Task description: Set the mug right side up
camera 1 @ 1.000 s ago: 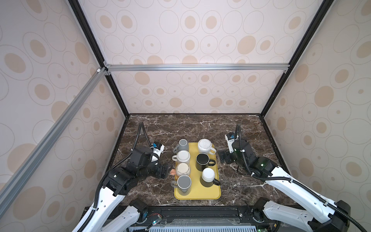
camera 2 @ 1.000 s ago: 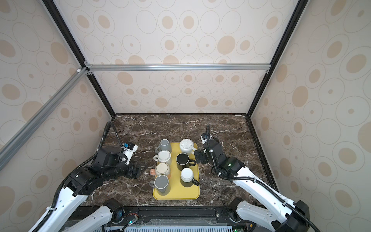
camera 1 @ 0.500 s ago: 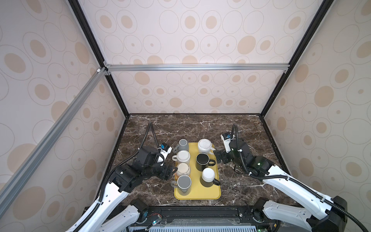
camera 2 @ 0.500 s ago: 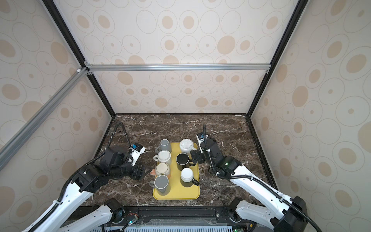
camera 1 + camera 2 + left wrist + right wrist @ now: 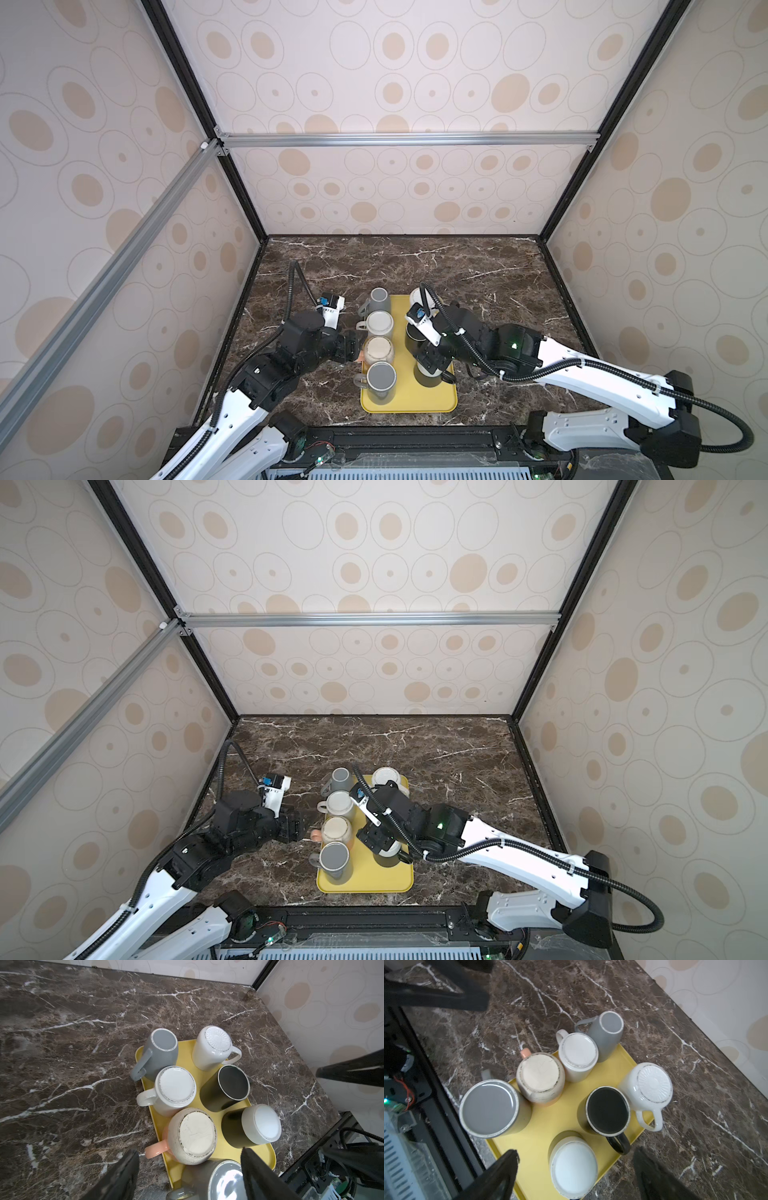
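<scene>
With both arms reaching in from the front edge, the left arm is bent low over the surface [image 5: 415, 266], wrist tilted down and pointing at the left edge of the yellow tray [image 5: 411, 399]. The left gripper [image 5: 352, 348] hangs well above and short of the peach handle [image 5: 155, 1150] of the speckled mug [image 5: 379, 350]. Its fingers are spread and hold nothing, and they don't touch the handle.

The right arm stretches in across the tray's right half with the wrist pitched down. The right gripper [image 5: 432, 360] hangs above the black mug with white base [image 5: 574, 1169] at front right. Its fingers [image 5: 506, 1169] stand wide on either side, with gaps showing, so it grips nothing.

Seven mugs stand on the tray, bases up as far as the wrist views show.
- Left column, back to front: tall grey mug [image 5: 379, 301], white mug [image 5: 379, 322], speckled mug, large grey mug [image 5: 380, 376].
- Right column, back to front: white ribbed mug [image 5: 652, 1084], black mug [image 5: 607, 1110], black mug with white base.

The blue tag [image 5: 328, 300] on the left wrist camera is too small to read.
</scene>
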